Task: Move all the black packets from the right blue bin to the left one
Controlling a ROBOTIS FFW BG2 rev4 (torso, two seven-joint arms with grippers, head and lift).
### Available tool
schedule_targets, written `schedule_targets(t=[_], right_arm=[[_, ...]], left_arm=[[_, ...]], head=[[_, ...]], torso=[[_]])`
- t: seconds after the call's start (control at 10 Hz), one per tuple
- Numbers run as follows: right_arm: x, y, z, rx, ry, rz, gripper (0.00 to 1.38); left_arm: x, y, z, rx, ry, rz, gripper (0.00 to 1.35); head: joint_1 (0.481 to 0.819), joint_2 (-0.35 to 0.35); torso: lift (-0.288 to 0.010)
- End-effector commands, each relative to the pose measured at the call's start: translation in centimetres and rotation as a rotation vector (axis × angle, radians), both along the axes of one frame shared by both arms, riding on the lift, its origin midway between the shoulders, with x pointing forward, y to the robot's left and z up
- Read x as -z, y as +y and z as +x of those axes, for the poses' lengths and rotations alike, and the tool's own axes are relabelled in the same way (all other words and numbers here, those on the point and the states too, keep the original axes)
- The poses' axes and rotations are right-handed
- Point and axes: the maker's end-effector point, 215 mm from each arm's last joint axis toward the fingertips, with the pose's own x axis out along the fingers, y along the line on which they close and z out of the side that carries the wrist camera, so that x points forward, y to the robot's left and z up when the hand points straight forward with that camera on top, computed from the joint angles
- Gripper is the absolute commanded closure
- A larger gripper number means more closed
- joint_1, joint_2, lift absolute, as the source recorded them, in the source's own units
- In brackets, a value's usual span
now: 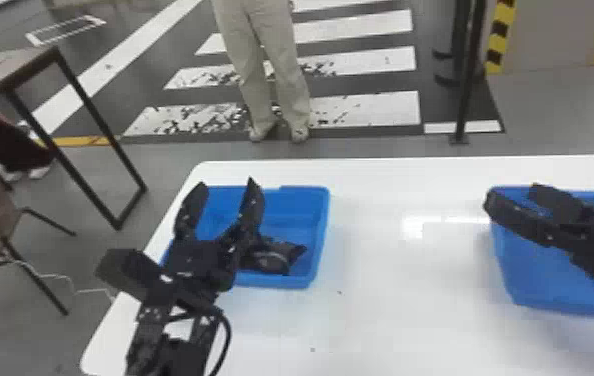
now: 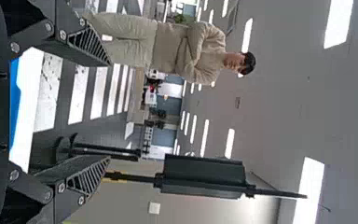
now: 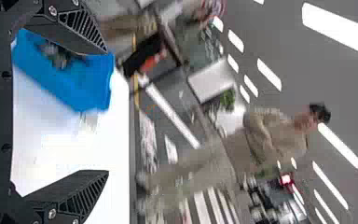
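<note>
Black left gripper [image 1: 226, 185], jaws wide apart and empty, over the left bin [image 1: 325, 230]. Black right gripper [image 1: 513, 195], also with jaws apart and empty, over the left end of the right bin [image 1: 536, 290]. Just right of the left jaws, back from the tips, packets [image 1: 273, 260] low in the left bin, number unclear: by the look of it, partly done at least. Beyond the right jaws, contents of the right bin hidden; cannot tell how much left, if any.
</note>
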Motion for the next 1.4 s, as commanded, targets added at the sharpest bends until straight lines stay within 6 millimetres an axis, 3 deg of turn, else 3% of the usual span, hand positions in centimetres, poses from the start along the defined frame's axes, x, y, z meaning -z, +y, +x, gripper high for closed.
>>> schedule_targets(t=[0.0,0.2,0.4,0.6,0.8,0.9,1.3], right_arm=[[1.5,-8.1,-0.3,0.193,0.033,-0.155,0.12],[4.1,-15.3,0.9,0.352,0.089,-0.286,0.12],[6.9,-18.2,3.3,0.396,0.167,-0.334,0.13],[10.3,-17.4,5.4,0.363,0.248,-0.348,0.13],[12.3,-15.2,6.6,0.309,0.295,-0.368,0.15],[13.5,-15.1,7.0,0.302,0.321,-0.370,0.17],[15.0,-14.5,8.3,0.282,0.360,-0.410,0.20]], left_arm=[[-1.5,-2.0,-3.0,0.033,0.016,-0.030,0.17],[-2.6,-3.5,-5.0,0.067,0.043,-0.055,0.17],[-3.6,-4.5,-5.5,0.094,0.035,-0.060,0.17],[-3.7,-5.3,-5.5,0.109,0.033,-0.063,0.17],[-3.7,-5.3,-5.5,0.112,0.032,-0.064,0.17],[-3.8,-5.4,-5.5,0.114,0.030,-0.065,0.17],[-4.0,-5.5,-5.5,0.115,0.025,-0.070,0.17]], head=[[0.695,0.199],[0.695,0.037],[0.695,-0.046],[0.695,-0.098],[0.695,-0.089],[0.695,-0.077],[0.695,-0.069]], torso=[[-0.140],[-0.140],[-0.140],[-0.140],[-0.140],[-0.140],[-0.140]])
